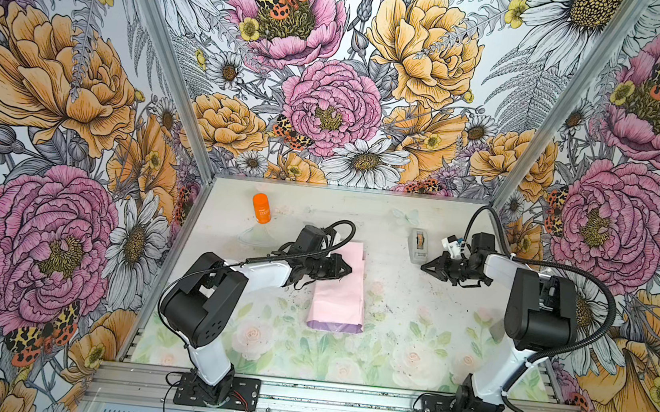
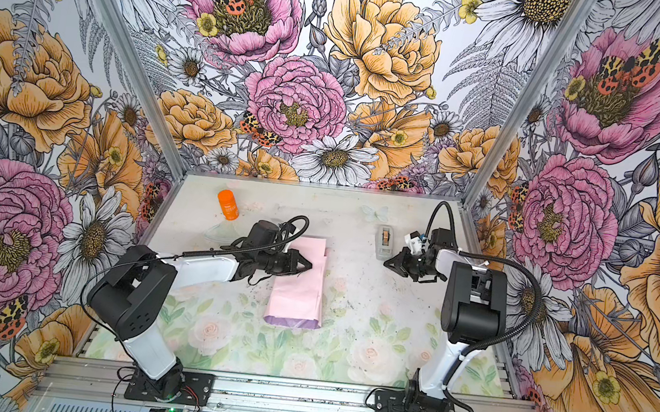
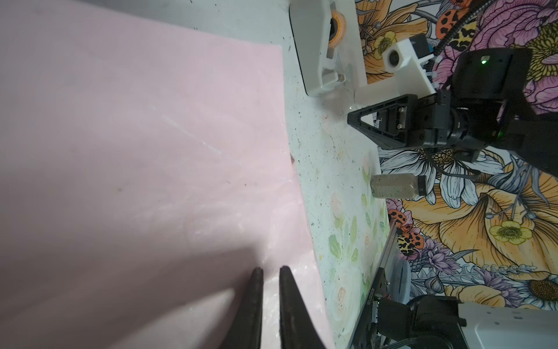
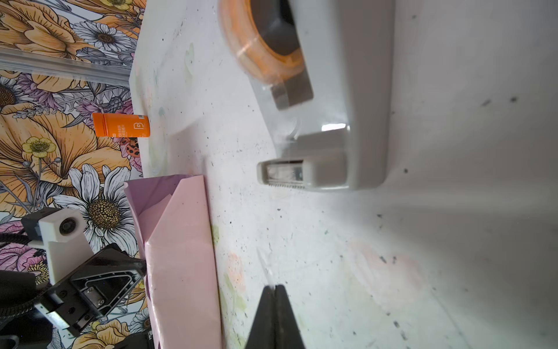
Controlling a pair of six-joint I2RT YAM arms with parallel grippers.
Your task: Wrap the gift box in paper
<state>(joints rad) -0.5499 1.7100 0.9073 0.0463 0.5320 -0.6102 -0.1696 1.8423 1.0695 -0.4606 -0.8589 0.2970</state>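
2 grippers share the work in both top views. The left gripper point(image 1: 349, 268) hangs over the far half of the paper point(image 1: 337, 295), which lies folded pink side out into a long parcel. Its long axis runs crosswise to that gripper's fingers. The gift box shows nowhere and is, I judge, inside the fold. The right gripper point(image 1: 424, 267) points at the parcel from well apart, with bare table point(image 1: 390, 288) ahead of its tips and the tape dispenser point(image 1: 420, 246) just beside it. In the left wrist view the left gripper's fingers point(image 3: 253, 308) stand slightly parted with nothing between them, and the pink paper point(image 3: 136, 151) spreads right beneath and ahead of them; whether they press on it I cannot tell. In the right wrist view the right gripper point(image 4: 275, 287) is clenched tip to tip. A faint clear sliver point(image 4: 265, 267) at its tips may be tape, but it is too thin to confirm. The dispenser's cutter lies ahead of the tips and the parcel off to 1 side. The left arm is much the nearer, so it likely steadies the fold while the right crosses the gap, moving across the parcel's long axis.
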